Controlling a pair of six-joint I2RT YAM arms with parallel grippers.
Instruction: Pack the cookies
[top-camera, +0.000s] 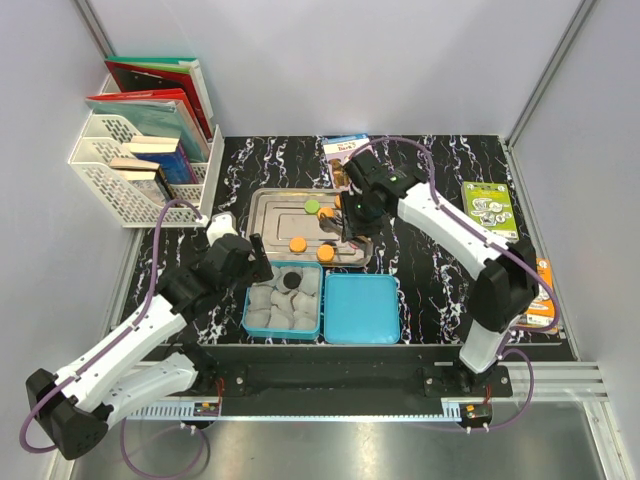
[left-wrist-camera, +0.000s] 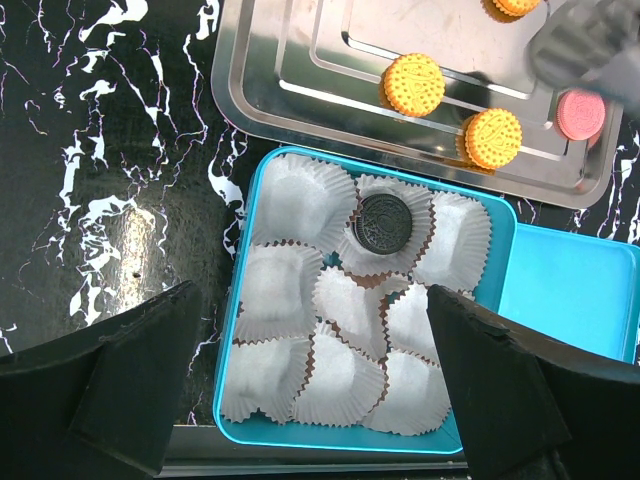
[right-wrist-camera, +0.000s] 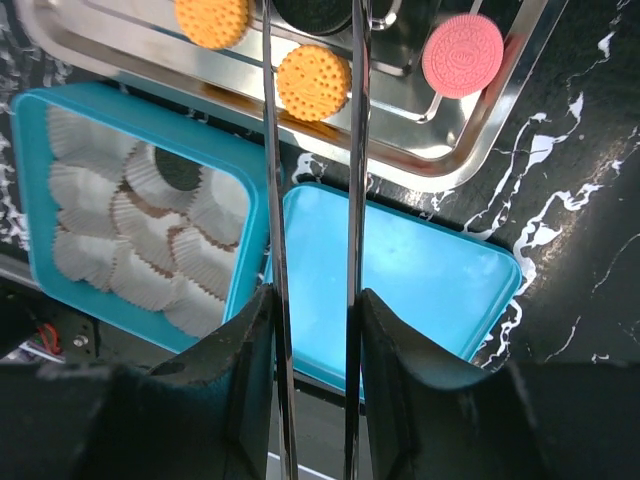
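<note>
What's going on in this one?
The right end effector grips a pair of tongs, whose tips sit on either side of a black cookie over the metal tray. The left end effector hangs open over the blue box of paper cups, holding nothing. A second black cookie already sits in one cup. Orange cookies and a pink cookie are on the tray, not yet packed.

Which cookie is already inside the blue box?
The black cookie sitting in a paper cup in the blue box. The orange ones and the pink one lie on the metal tray.
</note>
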